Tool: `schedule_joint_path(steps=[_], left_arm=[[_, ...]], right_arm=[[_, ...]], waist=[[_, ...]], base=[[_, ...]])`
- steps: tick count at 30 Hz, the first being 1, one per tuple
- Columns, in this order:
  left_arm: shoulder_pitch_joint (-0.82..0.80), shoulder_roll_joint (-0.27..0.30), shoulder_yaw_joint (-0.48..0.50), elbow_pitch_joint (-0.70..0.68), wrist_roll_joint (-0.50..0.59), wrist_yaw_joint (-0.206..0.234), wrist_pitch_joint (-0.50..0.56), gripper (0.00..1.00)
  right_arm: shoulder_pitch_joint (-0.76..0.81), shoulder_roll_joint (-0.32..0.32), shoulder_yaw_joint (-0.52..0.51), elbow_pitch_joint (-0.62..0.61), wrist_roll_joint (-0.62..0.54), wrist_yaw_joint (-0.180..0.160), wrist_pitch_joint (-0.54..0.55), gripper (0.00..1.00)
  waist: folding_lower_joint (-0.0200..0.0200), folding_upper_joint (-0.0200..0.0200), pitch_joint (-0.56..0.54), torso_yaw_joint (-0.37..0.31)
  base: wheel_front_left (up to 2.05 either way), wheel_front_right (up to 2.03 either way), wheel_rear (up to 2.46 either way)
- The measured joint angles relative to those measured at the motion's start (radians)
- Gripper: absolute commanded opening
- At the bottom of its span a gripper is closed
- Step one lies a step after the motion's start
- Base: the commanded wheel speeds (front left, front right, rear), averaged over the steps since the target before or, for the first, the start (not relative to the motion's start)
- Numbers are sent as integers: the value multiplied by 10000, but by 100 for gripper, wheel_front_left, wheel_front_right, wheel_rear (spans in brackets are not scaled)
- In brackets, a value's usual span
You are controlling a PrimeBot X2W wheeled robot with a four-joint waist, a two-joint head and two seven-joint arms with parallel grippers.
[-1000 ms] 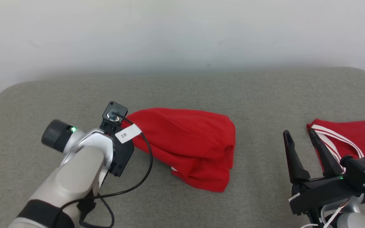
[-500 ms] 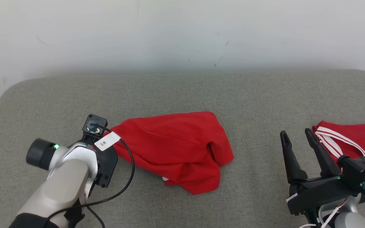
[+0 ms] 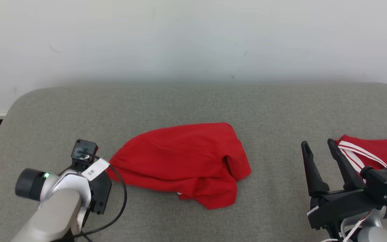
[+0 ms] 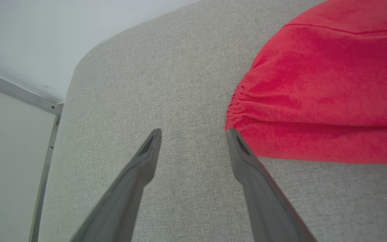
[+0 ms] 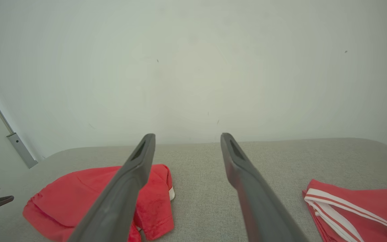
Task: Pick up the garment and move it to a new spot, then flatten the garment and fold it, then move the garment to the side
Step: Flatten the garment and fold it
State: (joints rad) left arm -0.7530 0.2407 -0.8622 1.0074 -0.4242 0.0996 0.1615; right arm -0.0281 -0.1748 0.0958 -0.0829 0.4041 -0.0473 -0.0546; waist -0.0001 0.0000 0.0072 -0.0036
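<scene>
Red fabric of the garment is found bunched in a low heap near the middle of the grey padded surface. This position is judged to be the new spot, since bare padding is left all around it for spreading. Flattening is not yet done: creases run across the cloth and a flap is turned over at its 3 o'clock side. The left gripper is positioned at the garment's 9 o'clock. Its jaws are spread wide and nothing is held between them, with one fingertip just beside the gathered hem. This placement is judged suited to a fresh grasp on that hem, so that the cloth can be drawn flat. The right gripper is held at the garment's 3 o'clock, well apart from it, jaws likewise wide and empty, probably kept clear until a second edge is to be taken. A second red jersey with white trim is laid farther out toward 3 o'clock, near the right gripper and apart from the working area.
</scene>
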Motion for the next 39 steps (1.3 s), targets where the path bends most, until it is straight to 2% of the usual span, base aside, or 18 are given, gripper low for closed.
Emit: schedule_joint_path(steps=[6,16,19,23,34,39], left_arm=[[873,261,646,-988,-736,52,-1014,100],[2885,272,2523,-4090,-2406,67,-4240,100],[3903,372,2851,-5311,-2727,67,-4247,100],[4891,499,3058,-6264,-2767,150,-4178,100],[6545,1162,3436,-7814,-2508,245,-4172,100],[7080,1170,3777,-8356,-2140,245,-4172,100]], right_arm=[[38,0,17,63,0,-12,2,100],[315,21,-67,167,6,-82,-88,100],[481,56,-121,226,36,-148,-138,100],[682,117,-234,255,107,-182,-176,100],[1222,384,-606,604,167,-504,-228,100],[1244,453,-815,782,171,-560,-337,100]], waist=[[0,-1,-228,130],[0,-1,-687,215],[0,0,-878,201],[-1,-1,-1048,150],[0,-1,-1157,-36],[1,-1,-1147,-136]], base=[[0,0,0],[0,0,0],[0,0,0],[0,0,0],[0,0,0],[0,0,0]])
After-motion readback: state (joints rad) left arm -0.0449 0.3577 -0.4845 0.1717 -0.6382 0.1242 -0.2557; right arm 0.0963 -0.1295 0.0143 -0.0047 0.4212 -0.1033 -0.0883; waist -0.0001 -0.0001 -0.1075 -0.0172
